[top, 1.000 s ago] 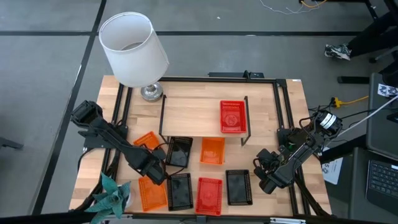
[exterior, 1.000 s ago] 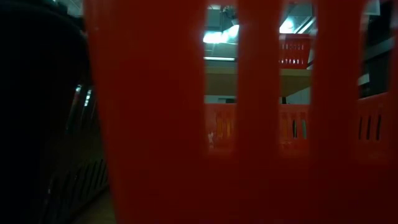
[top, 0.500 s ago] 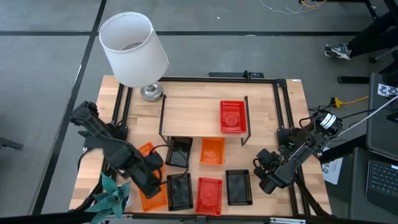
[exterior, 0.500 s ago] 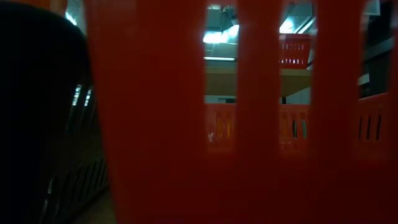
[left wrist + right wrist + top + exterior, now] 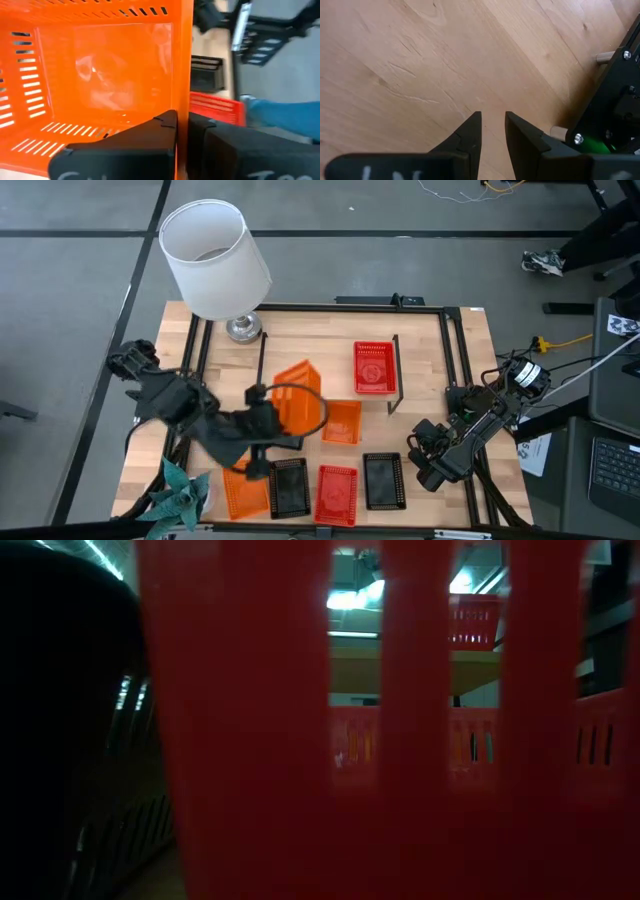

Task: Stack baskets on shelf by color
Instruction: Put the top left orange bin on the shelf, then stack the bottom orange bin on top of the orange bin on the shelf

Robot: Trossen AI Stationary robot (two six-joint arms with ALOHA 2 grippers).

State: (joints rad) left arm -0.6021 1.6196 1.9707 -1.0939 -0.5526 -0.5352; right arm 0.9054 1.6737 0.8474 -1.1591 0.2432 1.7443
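- Front row, bottom of the high view: one flat orange basket [image 5: 243,495], two black baskets [image 5: 288,485] and one front red basket [image 5: 336,493] are lying there.
- Right gripper [image 5: 492,125], lower right, is hovering over the bare table [image 5: 425,380], jaws slightly parted and empty.
- Left gripper [image 5: 182,125], centre, is pinching the wall of a tilted orange basket [image 5: 300,388]; a third orange basket [image 5: 342,422] is lying just beside it.
- Shelf [image 5: 300,360], upper centre, is carrying one far red basket [image 5: 374,368] at its right end.

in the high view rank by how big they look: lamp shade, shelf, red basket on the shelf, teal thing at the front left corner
1. shelf
2. lamp shade, though it sits nearer the camera
3. teal thing and red basket: look alike
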